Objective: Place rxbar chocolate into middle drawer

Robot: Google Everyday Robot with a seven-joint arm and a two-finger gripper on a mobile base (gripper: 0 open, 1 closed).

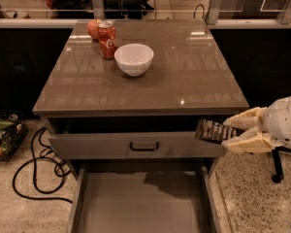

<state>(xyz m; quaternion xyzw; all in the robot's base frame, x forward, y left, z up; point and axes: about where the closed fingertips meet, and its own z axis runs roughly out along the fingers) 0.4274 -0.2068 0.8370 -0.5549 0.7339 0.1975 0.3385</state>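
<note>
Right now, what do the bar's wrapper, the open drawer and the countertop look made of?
The rxbar chocolate, clamped in the gripper at the right, below the countertop edge: dark printed film, probably plastic, faint sheen. The middle drawer: matte grey sheet metal, judging by thin flat walls. The countertop: glossy brown, polished stone or laminate; it mirrors lights.

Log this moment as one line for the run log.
gripper: shut on rxbar chocolate | position: right end of handled drawer front | middle drawer: open, bar not yet inside
</note>
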